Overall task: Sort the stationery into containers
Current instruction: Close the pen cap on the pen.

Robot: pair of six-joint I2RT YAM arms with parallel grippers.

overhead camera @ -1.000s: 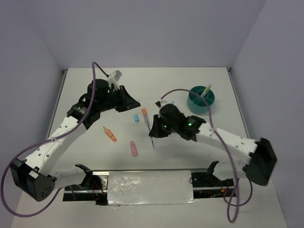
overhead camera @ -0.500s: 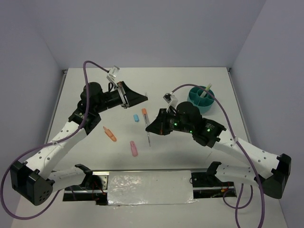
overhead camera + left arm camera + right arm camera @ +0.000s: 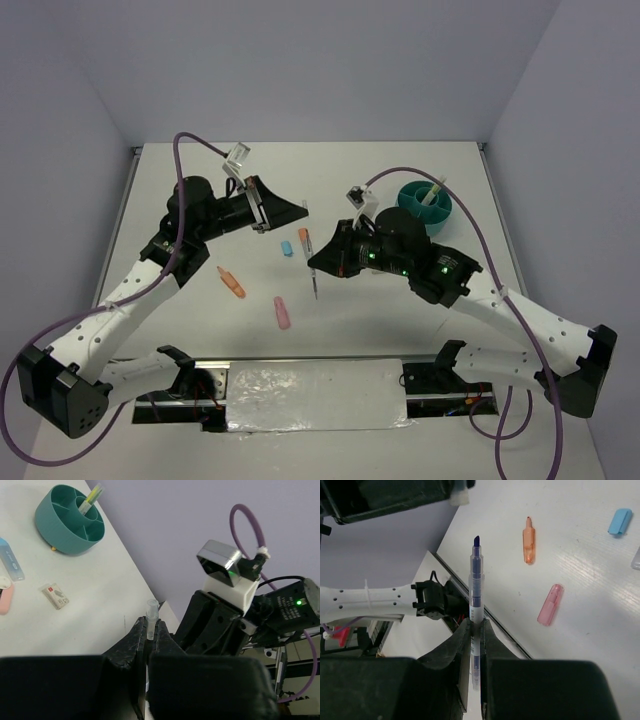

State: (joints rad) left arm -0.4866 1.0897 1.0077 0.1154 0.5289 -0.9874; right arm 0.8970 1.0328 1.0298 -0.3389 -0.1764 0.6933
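Observation:
My left gripper point(image 3: 300, 208) is shut on a thin clear pen piece point(image 3: 151, 619) and holds it in the air over the table's middle. My right gripper point(image 3: 318, 262) is shut on a clear pen with a dark blue tip point(image 3: 476, 587). The pen point(image 3: 316, 280) is lifted off the table and points up. The two grippers are close together. The round teal organiser point(image 3: 424, 207) stands at the back right with a yellow pen point(image 3: 436, 190) in one compartment. It also shows in the left wrist view point(image 3: 70, 512).
An orange highlighter point(image 3: 231, 282), a pink one point(image 3: 282, 313), a small blue cap point(image 3: 286, 247) and a short orange piece point(image 3: 303, 238) lie between the arms. A blue item point(image 3: 11, 562) and a small white eraser point(image 3: 55, 595) lie near the organiser.
My right gripper has lifted the pen off the table. My left gripper has risen a little, still holding the clear piece.

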